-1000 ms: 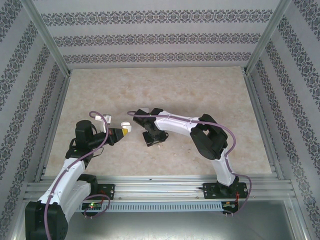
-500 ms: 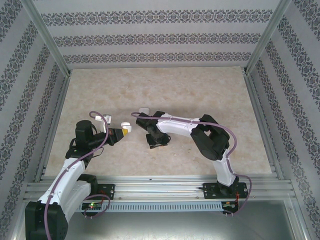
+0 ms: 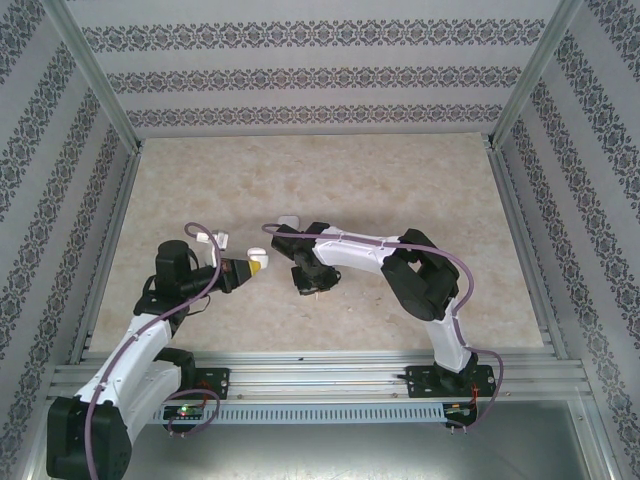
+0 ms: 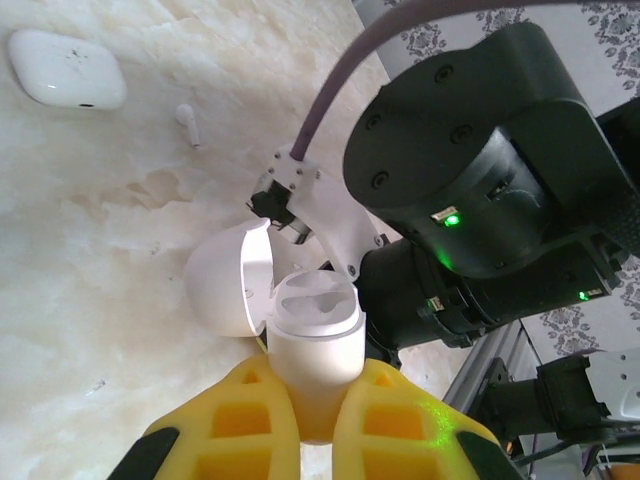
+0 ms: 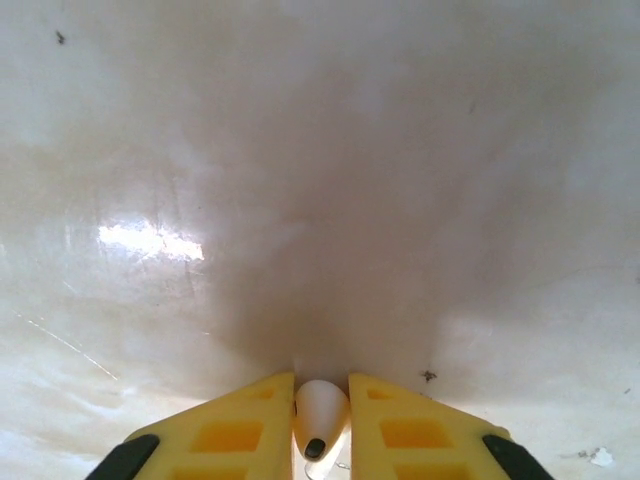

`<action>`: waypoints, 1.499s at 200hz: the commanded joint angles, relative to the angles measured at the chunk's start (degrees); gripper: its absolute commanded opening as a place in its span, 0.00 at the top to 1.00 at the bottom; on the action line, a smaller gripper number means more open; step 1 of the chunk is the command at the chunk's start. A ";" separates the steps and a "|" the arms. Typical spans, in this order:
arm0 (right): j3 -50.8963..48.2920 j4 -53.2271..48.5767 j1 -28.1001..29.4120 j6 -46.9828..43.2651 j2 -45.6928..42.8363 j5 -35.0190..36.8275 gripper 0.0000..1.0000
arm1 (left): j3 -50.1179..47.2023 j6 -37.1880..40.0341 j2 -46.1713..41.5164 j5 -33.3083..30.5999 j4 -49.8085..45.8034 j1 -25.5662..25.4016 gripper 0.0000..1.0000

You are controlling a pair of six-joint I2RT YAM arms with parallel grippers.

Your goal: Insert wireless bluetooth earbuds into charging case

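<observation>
Clamping the open charging case [image 4: 315, 335] in the left gripper [image 4: 315, 385], narrowed onto its body, with the lid tipped toward nine o'clock and both wells seemingly empty. Pinching one earbud [image 5: 320, 415] in the right gripper [image 5: 322, 390], nearly closed around it, hovering close over the table [image 5: 320, 150], roughly four o'clock from the case in the top view. Leaving a second earbud [image 4: 188, 125] lying at eleven o'clock, near a closed spare case [image 4: 65, 68]. Judging progress: just closing on one bud, seating neither yet; carrying across and aligning likely coming next.
</observation>
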 commanded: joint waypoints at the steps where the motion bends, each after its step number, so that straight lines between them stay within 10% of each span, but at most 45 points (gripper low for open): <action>1: 0.38 -1.07 -0.48 -0.82 -1.55 3.30 0.85 | -0.84 -0.80 -0.13 1.20 6.07 -1.95 1.00; 111: -1.47 -0.76 9.07 -2.89 -35.11 33.98 0.91 | 1.74 5.27 6.54 -8.49 30.63 -21.08 1.00; 165: -10.99 20.62 11.51 -13.32 -41.44 25.76 0.91 | 4.34 8.28 9.09 -14.58 31.58 -26.50 1.00; 300: -12.95 23.90 9.72 -12.10 -41.18 22.25 0.91 | 2.71 7.78 8.23 -16.52 31.63 -27.66 1.00</action>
